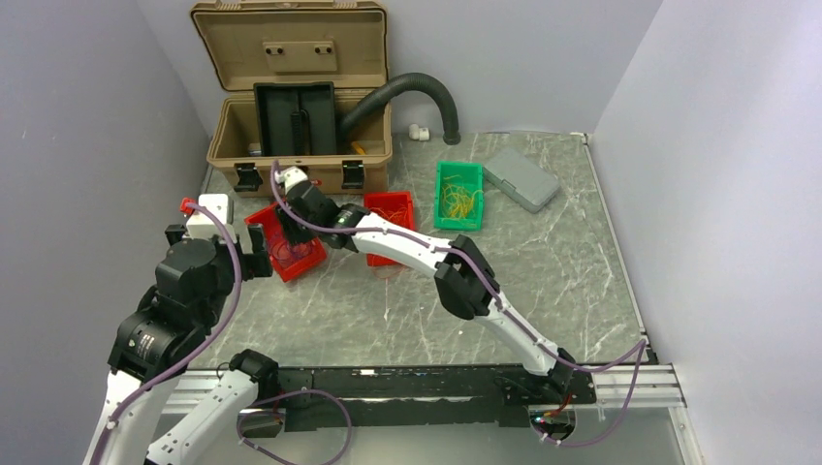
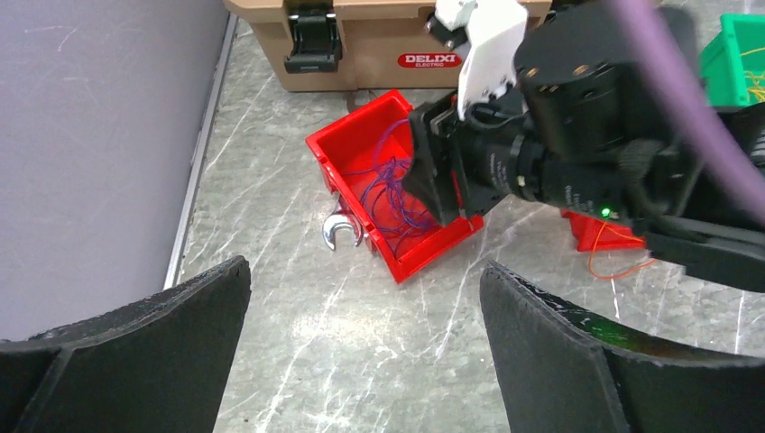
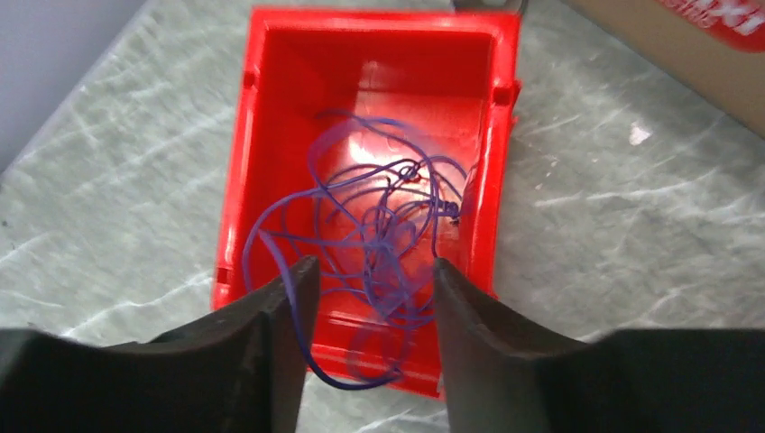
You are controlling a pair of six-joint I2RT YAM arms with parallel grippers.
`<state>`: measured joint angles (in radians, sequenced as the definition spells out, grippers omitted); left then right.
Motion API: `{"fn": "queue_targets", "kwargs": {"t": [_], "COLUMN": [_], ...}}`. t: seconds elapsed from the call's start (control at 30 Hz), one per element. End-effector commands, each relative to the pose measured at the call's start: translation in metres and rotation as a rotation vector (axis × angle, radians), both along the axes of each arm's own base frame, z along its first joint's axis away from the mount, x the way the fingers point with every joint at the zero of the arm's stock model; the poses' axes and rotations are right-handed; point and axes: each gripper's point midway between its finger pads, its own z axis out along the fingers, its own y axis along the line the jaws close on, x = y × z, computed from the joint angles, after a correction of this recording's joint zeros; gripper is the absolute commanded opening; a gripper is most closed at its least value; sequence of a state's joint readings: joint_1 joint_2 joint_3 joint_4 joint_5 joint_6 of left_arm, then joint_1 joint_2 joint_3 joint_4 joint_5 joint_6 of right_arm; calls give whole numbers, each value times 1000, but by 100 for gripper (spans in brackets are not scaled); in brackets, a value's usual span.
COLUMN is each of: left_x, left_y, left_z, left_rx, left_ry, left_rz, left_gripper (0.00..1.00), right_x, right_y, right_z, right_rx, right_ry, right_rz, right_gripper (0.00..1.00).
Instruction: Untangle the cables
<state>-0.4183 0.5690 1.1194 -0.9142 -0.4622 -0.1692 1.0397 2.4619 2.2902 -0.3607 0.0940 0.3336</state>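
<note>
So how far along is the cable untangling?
Looks sorted: yellow wires in the green bin, orange wires in a second red bin. In hand: right gripper, jaws apart, over the red bin of purple wires, which look knotted; left gripper open, empty. Remaining: loosen that clump; an orange strand trails outside its bin.

We take this for a robotics lab, a small test cell rather than a home or a shop. Plain pale walls (image 1: 87,116) close in a marble-patterned bench (image 1: 543,291) on three sides. Two robot arms, the left arm (image 1: 184,291) and the right arm (image 1: 465,281), are mounted at a metal rail (image 1: 630,386) along its near edge. On the bench we see workshop stock: a tan tool case (image 1: 291,58) marked DELIXI ELECTRIC, red bins (image 1: 393,205) and a green bin (image 1: 458,167) holding thin cables (image 1: 458,201), a grey box (image 1: 521,179), a black ribbed hose (image 1: 426,87) and a spanner (image 2: 341,233).
</note>
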Motion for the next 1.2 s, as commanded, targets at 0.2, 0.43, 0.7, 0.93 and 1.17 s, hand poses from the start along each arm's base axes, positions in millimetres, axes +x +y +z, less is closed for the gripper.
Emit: {"fn": "queue_targets", "kwargs": {"t": [0.2, 0.43, 0.7, 0.93, 1.17], "left_x": [16, 28, 53, 76, 103], "left_y": [-7, -22, -47, -57, -59], "left_z": [-1, -7, -64, -128, -176], "left_rx": [-24, -90, -190, -370, -400], "left_ry": [3, 43, 200, 357, 473], "left_rz": [11, -8, -58, -15, 80], "left_gripper": [99, 99, 99, 76, 62], "right_x": [-16, -31, -43, -57, -73], "right_y": [0, -48, -155, -242, -285], "right_z": [78, 131, 134, 135, 146], "right_rx": [158, 194, 187, 194, 209], "right_ry": [2, -26, -39, -66, -87], "right_rz": [34, -21, -198, -331, -362], "right_gripper": [73, 80, 80, 80, 77]}}
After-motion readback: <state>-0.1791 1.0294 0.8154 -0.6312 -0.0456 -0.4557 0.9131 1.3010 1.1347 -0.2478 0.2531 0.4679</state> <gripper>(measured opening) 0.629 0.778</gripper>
